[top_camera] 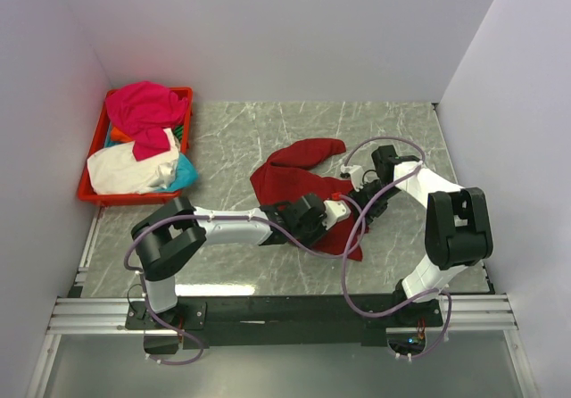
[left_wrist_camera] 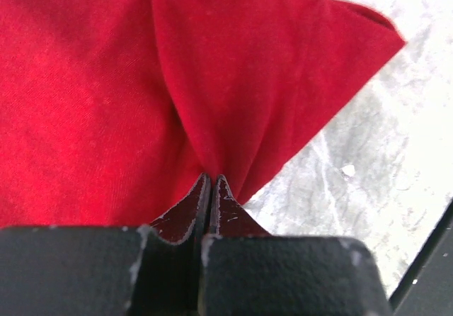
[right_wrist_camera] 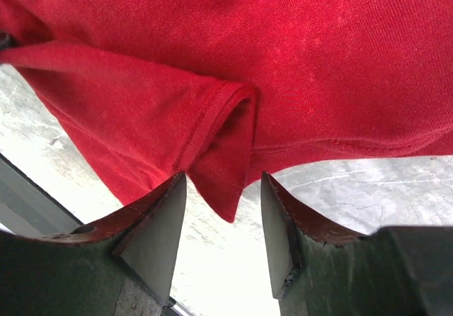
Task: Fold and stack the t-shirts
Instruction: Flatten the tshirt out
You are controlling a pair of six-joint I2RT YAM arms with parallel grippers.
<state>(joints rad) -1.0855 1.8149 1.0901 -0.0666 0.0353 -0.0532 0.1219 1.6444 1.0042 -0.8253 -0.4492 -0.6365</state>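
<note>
A dark red t-shirt (top_camera: 299, 168) lies crumpled in the middle of the marble table. My left gripper (top_camera: 348, 205) is at its near right edge. In the left wrist view its jaws are pressed together at the tips (left_wrist_camera: 212, 179), with the folds of the red cloth (left_wrist_camera: 141, 96) gathered into them. My right gripper (top_camera: 361, 182) reaches the same edge from the right. In the right wrist view it stands open (right_wrist_camera: 223, 185), and a folded hem corner of the shirt (right_wrist_camera: 226, 160) hangs between its fingertips without being pinched. More t-shirts lie heaped at the back left: magenta (top_camera: 143, 108), cream-white (top_camera: 125, 168), cyan (top_camera: 186, 173).
The heaped shirts fill a red plastic crate (top_camera: 86, 193) against the left wall. White walls close in the table on three sides. A black rail with both arm bases runs along the near edge (top_camera: 294, 309). Bare marble (top_camera: 268, 121) shows behind the red shirt.
</note>
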